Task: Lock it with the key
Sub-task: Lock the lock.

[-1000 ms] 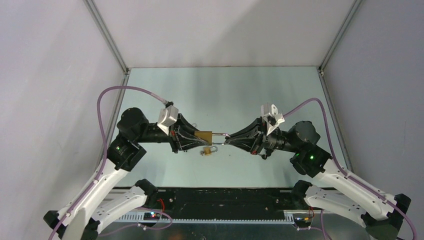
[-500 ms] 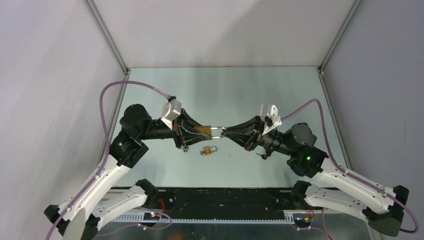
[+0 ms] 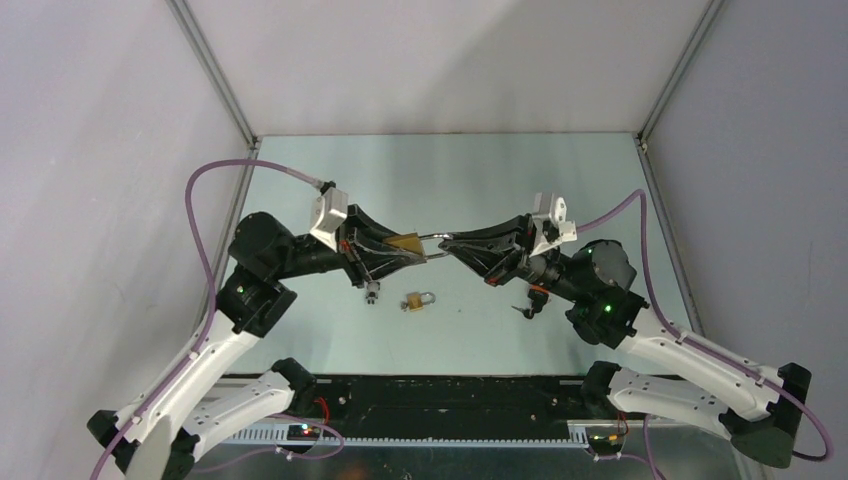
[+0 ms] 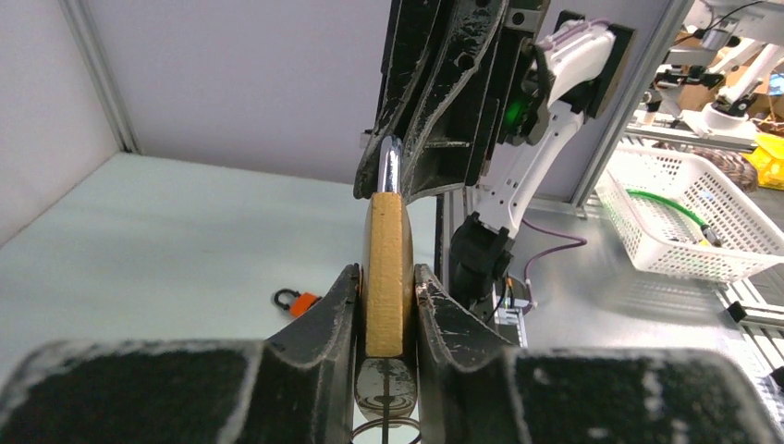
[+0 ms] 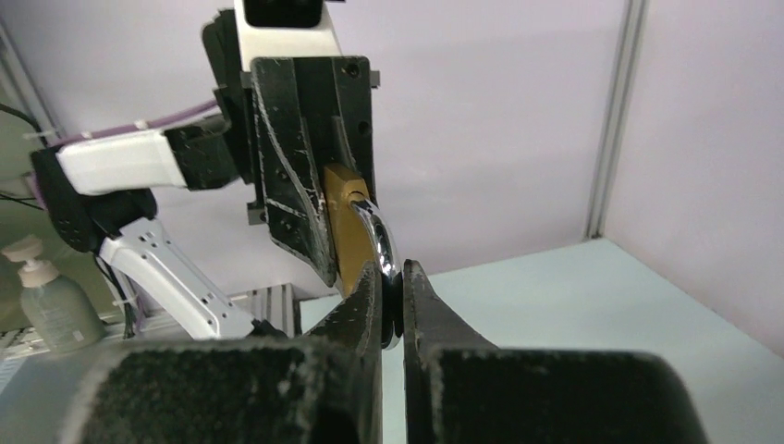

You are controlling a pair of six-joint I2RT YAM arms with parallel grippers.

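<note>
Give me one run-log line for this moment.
left gripper: shut on padlock body | right gripper: shut on shackle | second padlock: on table

The padlock body point(image 4: 386, 287) is dull, satin brass-coloured metal; its shackle point(image 4: 389, 171) is glossy chrome. The left gripper point(image 4: 386, 273) fingers point(image 4: 319, 319) are matt black, scuffed pale.

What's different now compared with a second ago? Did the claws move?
Both claws carried the brass padlock up the overhead picture, either away from the arm bases or higher. The left claw stays clamped on its body, the right claw on its shackle. The small padlock on the table has not moved.
</note>
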